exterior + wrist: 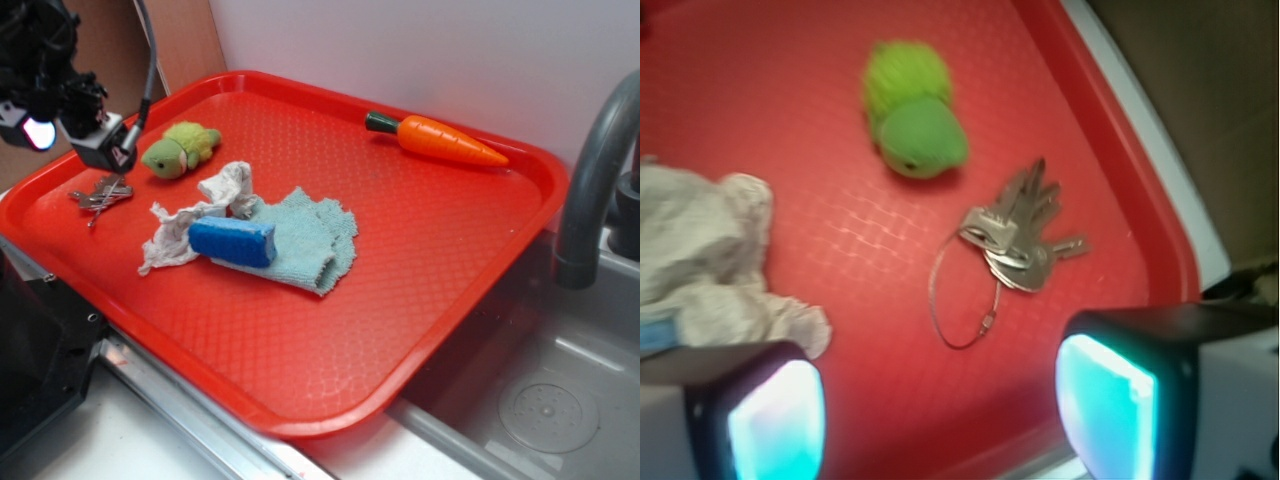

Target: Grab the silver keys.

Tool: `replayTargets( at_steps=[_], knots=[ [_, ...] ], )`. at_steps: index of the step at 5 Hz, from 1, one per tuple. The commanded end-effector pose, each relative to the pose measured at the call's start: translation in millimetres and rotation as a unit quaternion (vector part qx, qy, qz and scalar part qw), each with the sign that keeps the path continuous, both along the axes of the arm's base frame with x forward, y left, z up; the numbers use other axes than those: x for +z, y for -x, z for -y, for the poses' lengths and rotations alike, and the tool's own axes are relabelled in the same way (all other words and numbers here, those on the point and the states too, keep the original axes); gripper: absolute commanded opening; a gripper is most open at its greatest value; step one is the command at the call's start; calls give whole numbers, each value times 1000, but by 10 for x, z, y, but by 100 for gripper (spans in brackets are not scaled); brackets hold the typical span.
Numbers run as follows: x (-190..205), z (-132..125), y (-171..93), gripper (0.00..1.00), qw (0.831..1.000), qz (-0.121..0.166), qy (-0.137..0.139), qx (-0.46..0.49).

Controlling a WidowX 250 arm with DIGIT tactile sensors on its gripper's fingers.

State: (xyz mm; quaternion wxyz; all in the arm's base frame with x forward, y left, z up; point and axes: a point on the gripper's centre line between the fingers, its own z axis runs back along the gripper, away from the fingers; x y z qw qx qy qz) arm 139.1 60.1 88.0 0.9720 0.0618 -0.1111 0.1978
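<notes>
Your exterior view takes in the whole red plastic tray (420, 290) with its pebbled floor, sitting beside a grey sink basin (560, 400) and a curved dark grey faucet (590, 190). In that view the silver keys (100, 196) lie on the tray floor near its left corner, and the claw (112, 150) hangs just above them. The small green plush toy (181, 148) rests just beyond the keys. Toward the tray's middle you see a crumpled white cloth (190, 220), a pale teal knitted cloth (310, 238) and a blue rectangular sponge (232, 241) lying on top of the cloths. An orange plastic carrot with a dark green top (438, 138) lies well apart, near the far rim.

Only the wrist view gives you the detail of the keys (1020, 235): several flat grey keys fanned out, bunched on a thin wire loop that trails toward the camera. It also shows the claw (940, 420) spread wide, nothing between its two glowing cyan-faced fingers (1105, 400), with the wire loop just ahead of the gap. The plush toy (912, 112) sits just past the keys, close but apart, and the white cloth (710, 260) fills the left edge. The tray rim (1120, 150) runs just beside the keys on the right. The carrot and sink fall outside this view, but a bit of the sponge shows at the left edge.

You will find no readable writing or brand marks in either view; the wrist picture is somewhat blurred.
</notes>
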Motion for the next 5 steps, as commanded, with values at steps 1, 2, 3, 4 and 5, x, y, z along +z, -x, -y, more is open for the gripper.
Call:
replayTargets(
  at_steps=[1, 2, 3, 4, 5],
  knots=[
    [-267, -218, -205, 100, 994, 52, 30, 93],
    [-418, -247, -317, 100, 993, 37, 36, 107],
    [-579, -241, -379, 100, 994, 10, 40, 104],
    [-661, -193, -320, 0, 993, -5, 39, 110],
    [-597, -182, -301, 0, 994, -1, 38, 105]
  ],
)
